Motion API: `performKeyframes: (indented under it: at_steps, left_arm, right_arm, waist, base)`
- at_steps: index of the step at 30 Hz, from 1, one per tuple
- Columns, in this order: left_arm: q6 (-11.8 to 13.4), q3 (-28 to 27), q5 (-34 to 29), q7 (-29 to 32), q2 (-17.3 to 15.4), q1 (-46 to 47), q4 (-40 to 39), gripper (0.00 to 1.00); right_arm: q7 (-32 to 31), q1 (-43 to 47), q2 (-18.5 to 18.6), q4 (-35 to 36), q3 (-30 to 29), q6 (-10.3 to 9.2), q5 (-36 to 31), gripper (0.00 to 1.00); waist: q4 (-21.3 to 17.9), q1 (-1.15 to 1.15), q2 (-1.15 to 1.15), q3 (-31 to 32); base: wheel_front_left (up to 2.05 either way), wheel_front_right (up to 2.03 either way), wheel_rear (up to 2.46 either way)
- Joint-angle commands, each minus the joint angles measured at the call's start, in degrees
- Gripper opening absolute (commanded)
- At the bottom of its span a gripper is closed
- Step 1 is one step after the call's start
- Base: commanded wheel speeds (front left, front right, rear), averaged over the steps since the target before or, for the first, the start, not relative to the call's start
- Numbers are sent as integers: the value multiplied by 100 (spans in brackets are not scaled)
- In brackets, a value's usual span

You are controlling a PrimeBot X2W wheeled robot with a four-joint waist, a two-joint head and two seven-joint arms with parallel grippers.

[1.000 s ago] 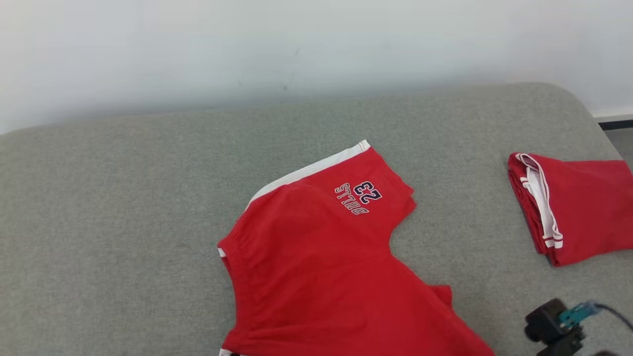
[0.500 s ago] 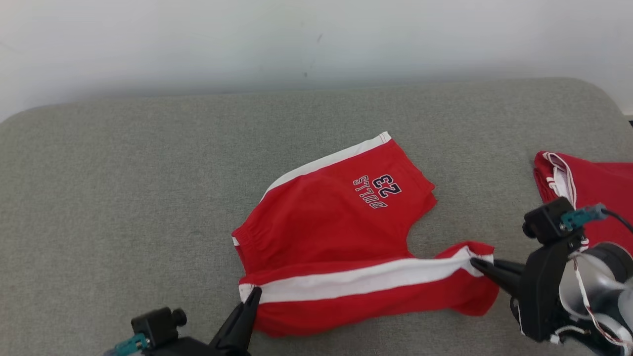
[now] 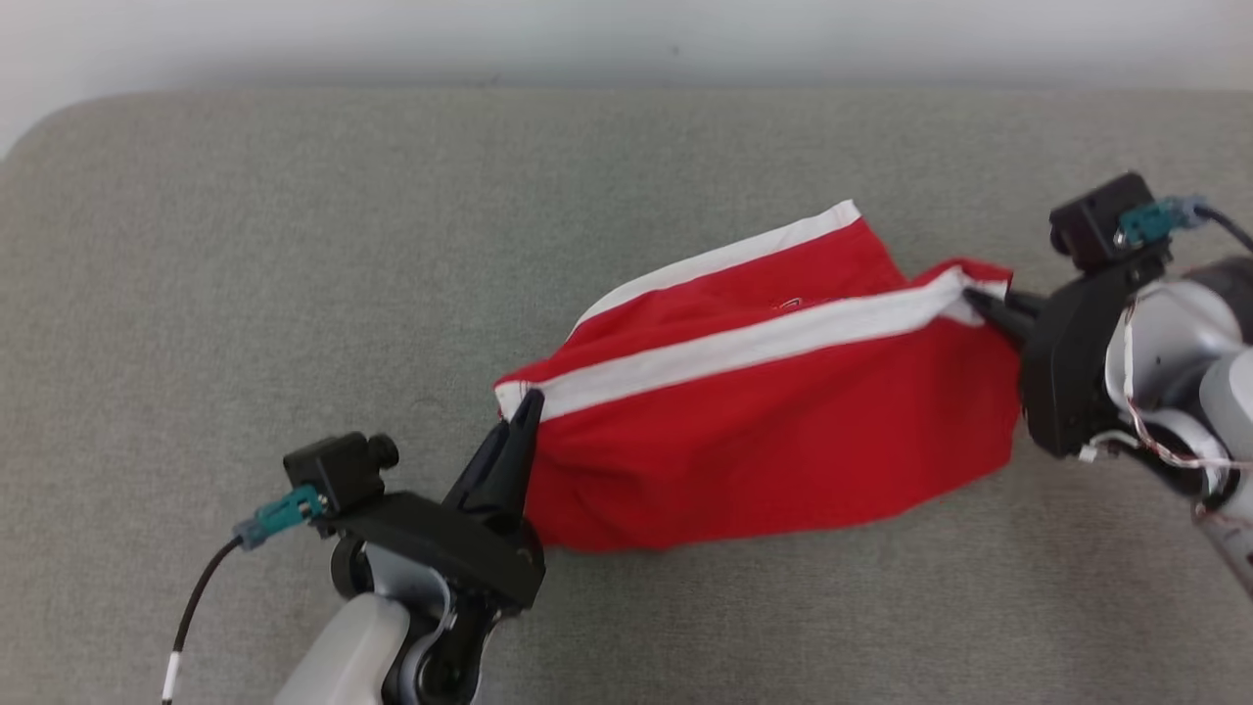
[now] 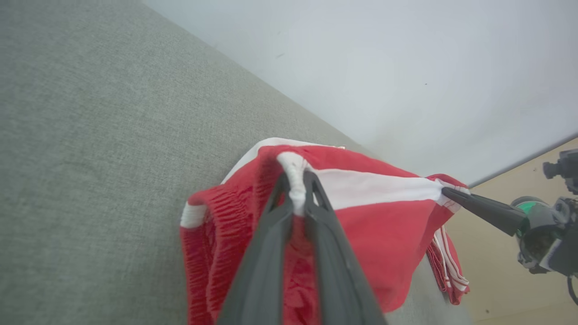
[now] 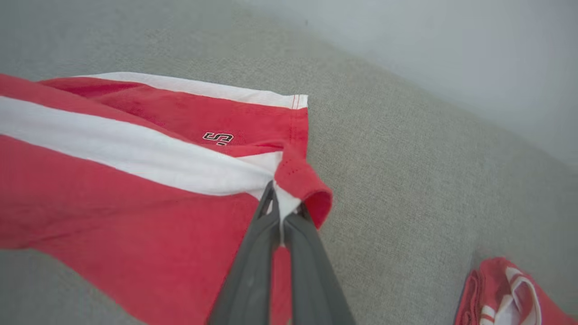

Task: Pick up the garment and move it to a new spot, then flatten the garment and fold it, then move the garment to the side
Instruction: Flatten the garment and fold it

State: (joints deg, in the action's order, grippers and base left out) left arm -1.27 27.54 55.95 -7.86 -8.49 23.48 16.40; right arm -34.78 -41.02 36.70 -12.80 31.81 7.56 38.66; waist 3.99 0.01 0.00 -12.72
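head view: grey fabric surface, pale wall behind.

Dark, white-edged lettering printed on the red fabric garment with white stripes, just left of centre in the right wrist view, below the upper white stripe. Lower half tucked under a fold; two curved characters showing, cut off, not legible. Nothing else readable.

garment: near half drawn up over far half | left end effector, right end effector: advanced
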Motion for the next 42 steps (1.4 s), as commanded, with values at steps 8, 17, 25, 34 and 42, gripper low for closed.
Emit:
performKeyframes:
  at_steps: [8,17,25,34,42]
  left_arm:
    - [101,18,-143,-255,321,697,449,0]
    - [150,133,-64,-438,491,1104,870,0]
    - [116,217,-14,-582,539,1347,1120,100]
    - [18,42,-292,-724,500,1242,1190,100]
    - [25,-1225,-1712,-733,470,356,354,100]
  right_arm:
    - [853,-1186,-58,-1051,827,-14,-314,0]
    - [1511,-1998,-296,-2167,1360,-14,-266,0]
    - [1963,-2356,-595,-2800,1730,-14,-55,100]
    - [2133,-2322,-672,-3111,2057,-14,513,100]
    - [2281,-1892,-608,-3223,2064,-14,1111,100]
  waist:
    - [396,-1,0,-587]
    - [604,-1,0,-821]
    - [634,-1,0,-883]
    - [528,-1,0,-591]
    - [450,-1,0,-172]
  base:
    - [0,0,0]
    - [0,0,0]
    - [0,0,0]
    - [0,0,0]
    - [0,0,0]
